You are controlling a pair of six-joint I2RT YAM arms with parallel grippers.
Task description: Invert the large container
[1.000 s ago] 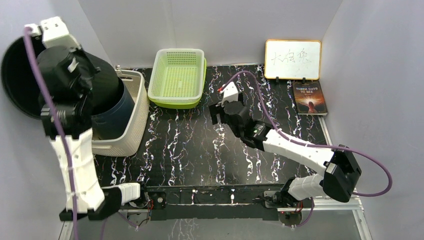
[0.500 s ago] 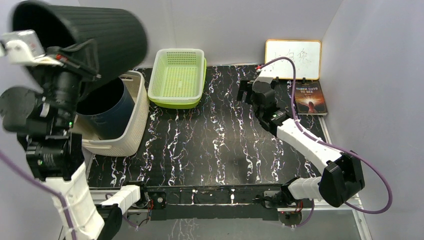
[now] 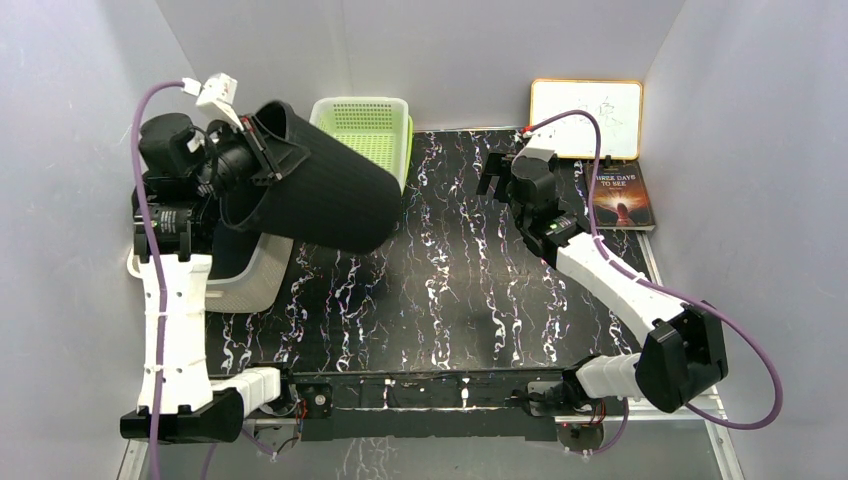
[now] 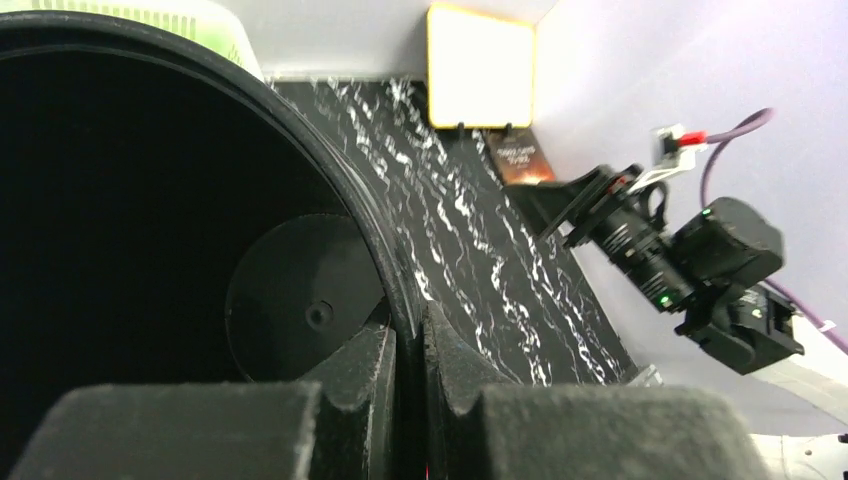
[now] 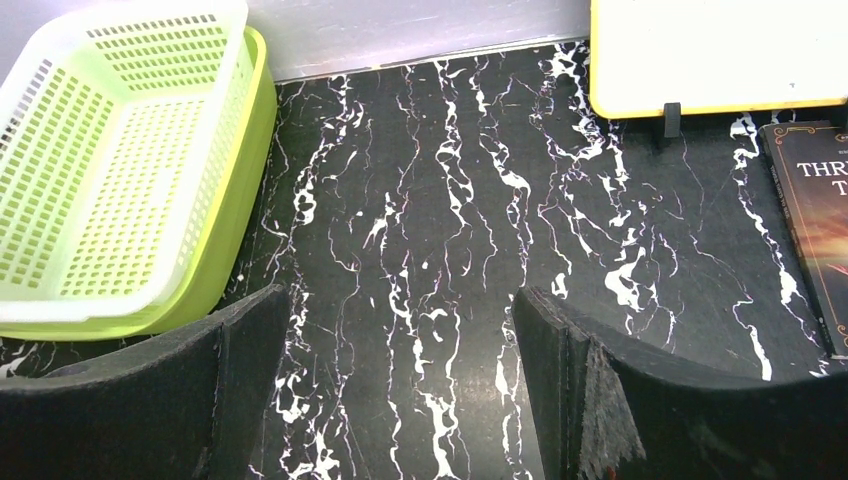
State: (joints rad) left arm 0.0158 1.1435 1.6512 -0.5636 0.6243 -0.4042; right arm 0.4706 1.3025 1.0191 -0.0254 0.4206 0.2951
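Beside the green basket [image 3: 352,150], the empty large container [image 3: 325,195] (tipped sideways) is rim-clamped by the left gripper [image 4: 408,340]; right gripper [image 5: 400,315] agape, empty.

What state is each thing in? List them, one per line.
large container: gripped at the rim, tipped roughly sideways, empty inside, not yet upside down
left claw: shut on the container's rim
right claw: open, holding nothing, above the table
green basket: upright, empty
white bin: upright, partly hidden by the container
whiteboard: standing upright
book: closed, lying flat
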